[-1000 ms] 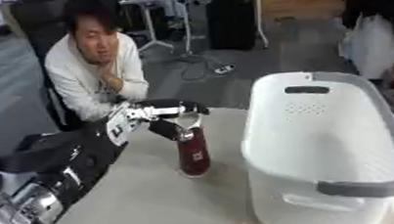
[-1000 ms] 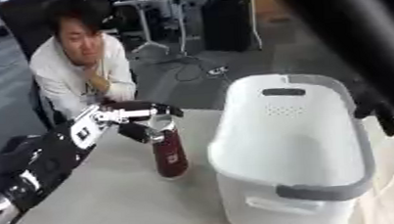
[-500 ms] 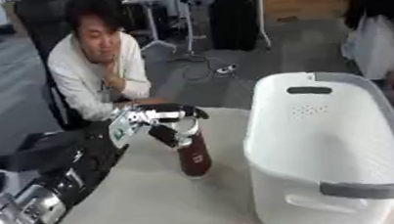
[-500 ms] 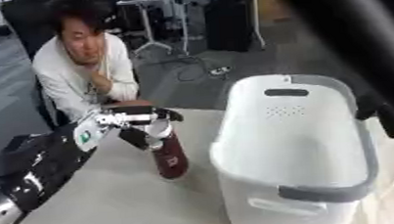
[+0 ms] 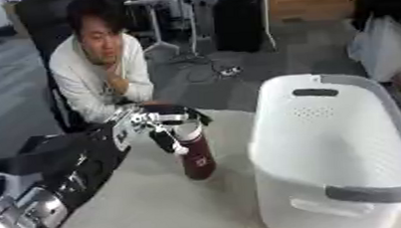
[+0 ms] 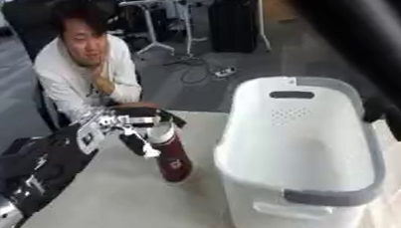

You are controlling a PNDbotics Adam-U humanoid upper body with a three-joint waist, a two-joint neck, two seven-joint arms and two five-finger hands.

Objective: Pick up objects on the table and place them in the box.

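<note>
From the left eye view, the left hand [image 5: 157, 124] has its fingers curled around the top of a dark red bottle [image 5: 195, 156] standing upright on the table [image 5: 149, 209], just left of the white basket [image 5: 328, 153]. From the right eye view, the right hand [image 6: 387, 117] is a dark shape by the basket's right rim; I cannot tell how its fingers are set.

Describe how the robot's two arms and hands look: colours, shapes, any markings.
The left arm is mostly black, with silver ribbed joints near the shoulder. Its left hand has a light silver-white back and dark fingers. The right arm appears only as a broad, blurred black band, ending in a dark right hand. No markings are readable.
</note>
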